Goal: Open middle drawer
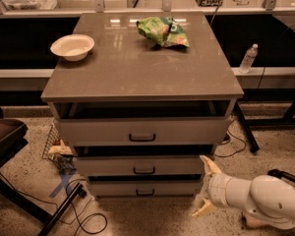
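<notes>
The grey cabinet [142, 77] has three light-grey drawers stacked in its front. The middle drawer [113, 166] has a medium-height front with a small dark bar handle [144, 170] at its centre, and a dark gap shows above it. My gripper [202, 187] is low at the cabinet's front right corner, level with the middle and bottom drawers. It is open, with one pale fingertip [207, 162] up and the other down, and nothing between them. It is well right of the handle. The white arm [265, 198] reaches in from the lower right.
On the cabinet top are a white bowl [72, 46] and a green snack bag [163, 31]. A water bottle [248, 58] stands on the ledge at right. Cables [83, 215] and a dark stand leg [64, 208] lie on the floor at left, by a wire basket [56, 146].
</notes>
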Controlling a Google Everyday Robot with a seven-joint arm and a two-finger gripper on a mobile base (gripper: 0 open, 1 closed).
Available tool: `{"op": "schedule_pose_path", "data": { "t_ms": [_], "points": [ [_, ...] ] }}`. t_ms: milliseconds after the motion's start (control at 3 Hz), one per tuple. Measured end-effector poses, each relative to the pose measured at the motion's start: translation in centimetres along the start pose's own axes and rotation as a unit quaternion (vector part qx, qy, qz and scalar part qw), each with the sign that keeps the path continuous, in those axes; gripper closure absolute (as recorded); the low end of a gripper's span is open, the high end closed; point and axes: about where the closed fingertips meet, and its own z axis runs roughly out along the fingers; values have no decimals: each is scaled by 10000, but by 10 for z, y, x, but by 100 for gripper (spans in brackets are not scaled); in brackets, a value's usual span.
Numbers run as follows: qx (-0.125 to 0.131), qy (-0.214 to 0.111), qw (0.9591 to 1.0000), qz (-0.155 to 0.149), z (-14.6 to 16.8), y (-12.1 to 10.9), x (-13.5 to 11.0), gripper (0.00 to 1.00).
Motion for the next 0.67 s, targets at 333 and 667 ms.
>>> {"op": "schedule_pose_path", "data": {
  "t_ms": [333,667],
  "points": [
    [-18,187,9998,-7,23,-10,11,0],
    [-183,349,9991,-143,59,-26,15,0]
  ]
}}
